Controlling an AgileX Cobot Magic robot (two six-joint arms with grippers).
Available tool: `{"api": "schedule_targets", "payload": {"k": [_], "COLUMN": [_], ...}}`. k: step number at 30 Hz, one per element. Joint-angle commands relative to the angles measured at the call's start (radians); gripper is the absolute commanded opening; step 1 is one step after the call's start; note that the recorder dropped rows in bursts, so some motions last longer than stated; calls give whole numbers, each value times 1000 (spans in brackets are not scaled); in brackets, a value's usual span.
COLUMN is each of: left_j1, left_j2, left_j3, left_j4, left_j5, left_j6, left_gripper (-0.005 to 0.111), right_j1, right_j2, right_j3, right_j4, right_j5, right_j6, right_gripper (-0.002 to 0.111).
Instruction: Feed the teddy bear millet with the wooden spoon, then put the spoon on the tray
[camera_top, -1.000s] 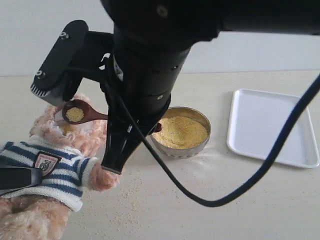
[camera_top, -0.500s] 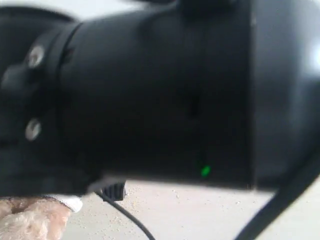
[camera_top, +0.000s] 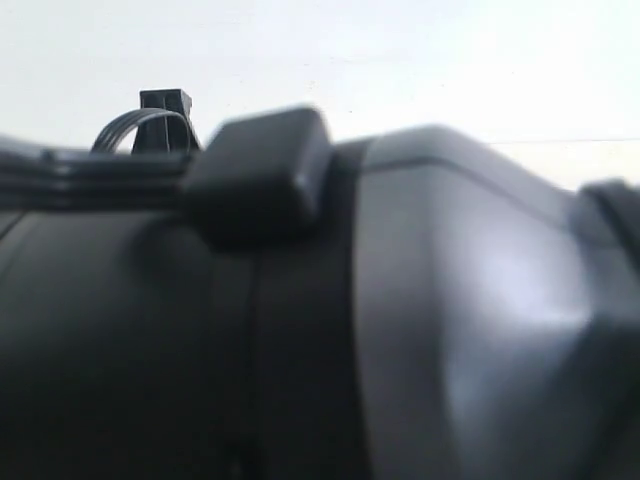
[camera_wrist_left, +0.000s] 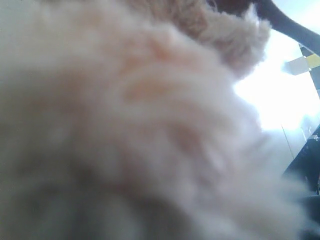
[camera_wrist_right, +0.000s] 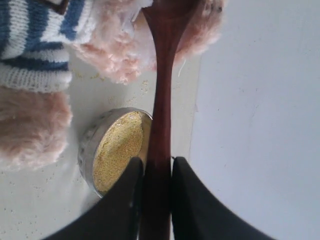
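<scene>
- Between the two black fingers of the right gripper (camera_wrist_right: 157, 164), pinches the wooden spoon (camera_wrist_right: 162, 85) low on its handle; points the long shaft straight ahead so the small bowl end reaches the teddy bear (camera_wrist_right: 35, 120)
- At the far end, sits in among pale fur near the striped sweater; reads as the feeding step itself; cannot tell whether grains ride in the bowl end, cropped at the edge
- Beside the handle, on the table (camera_wrist_right: 30, 205), holds the millet (camera_wrist_right: 120, 150) heaped in a metal bowl (camera_wrist_right: 86, 150), near enough for another scoop; shows loose grains scattered about
- Against the left wrist camera, presses blurred bear fur, probably to steady the toy; hides the left gripper, so cannot tell whether spread or clamped
- Across the exterior view, blocks nearly everything with a black arm housing (camera_top: 300, 350); shows no tray anywhere, so leaves the put-down not yet done
</scene>
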Motion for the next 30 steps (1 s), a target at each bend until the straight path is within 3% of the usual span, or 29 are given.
{"api": "schedule_targets", "payload": {"k": [1,10,20,26,30], "left_j1": [4,4,4,4,4], "left_j2": [-7,-7,-7,-7,-7], "left_j3": [1,1,1,1,1], "left_j4": [-23,-23,-23,-23,-23], "left_j5": [22,22,22,22,22], "left_j6": [5,5,5,5,5], "left_gripper": [5,5,5,5,5], "right_j1": [1,-35,-41,-43,-136], "right_j2": [-3,-12,-78,-197,-293], "right_j3": [-4,97,100,100,102], "right_j4": [-18,-33,-36,68,248], "right_j5": [1,1,1,1,1], "right_j6": [17,46,86,178,202], "right_gripper": [1,1,1,1,1]}}
